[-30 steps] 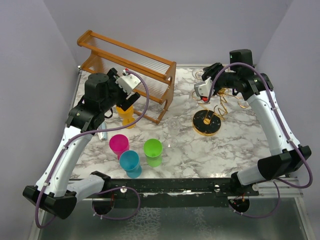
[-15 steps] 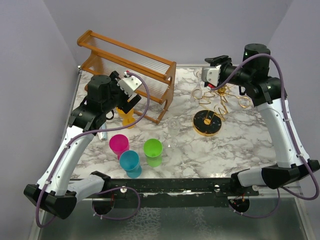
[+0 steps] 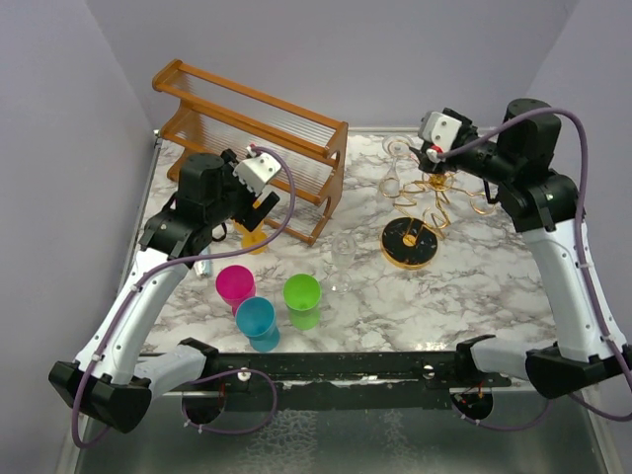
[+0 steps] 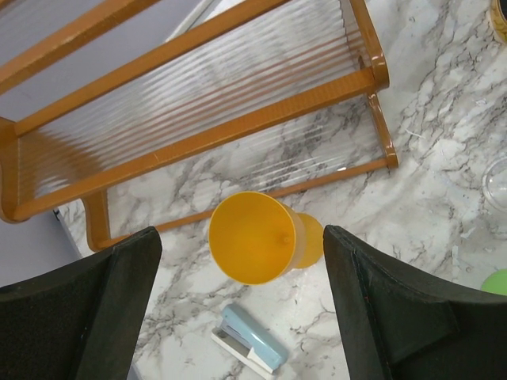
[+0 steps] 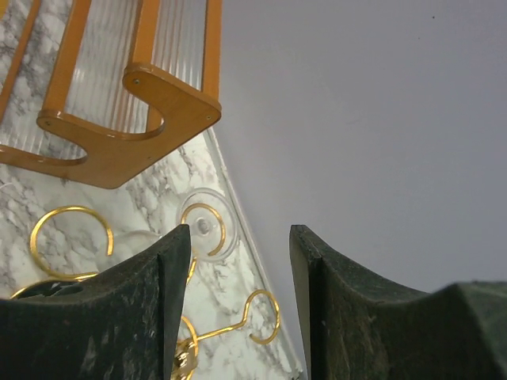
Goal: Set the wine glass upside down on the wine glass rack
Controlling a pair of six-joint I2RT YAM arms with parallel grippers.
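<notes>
Drawn back up and to the right, away from the rack (image 3: 409, 243), over the last second: right jaws, now apart and gripping nothing, with lilac wall (image 5: 356, 119) and marble tabletop in the gap of the wrist view. Just off their left fingertip, not touching, the wine glass (image 5: 204, 226), hung upside down on a curled gold arm of the rack, foot uppermost with the hook across it, bowl dangling below. From above, the same wine glass (image 3: 392, 180) to the left of the jaws, on the far-left side of the wire tree, over the marble tabletop (image 3: 464, 286). Round black, gold-rimmed base of the rack nearer the arms than the glass.

Left jaws hardly shifted in that time, likewise apart and empty, poised above an orange cup (image 4: 253, 237) standing in front of the wooden shelf (image 4: 198, 134). Beside that cup, a small pale-blue stapler (image 4: 249, 339). Well apart from the wine glass, between shelf and rack, a second clear glass (image 3: 343, 252) standing on the tabletop. Toward the near edge, pink cup (image 3: 235, 284), blue cup (image 3: 256, 318) and green cup (image 3: 302, 293) in a close cluster.
</notes>
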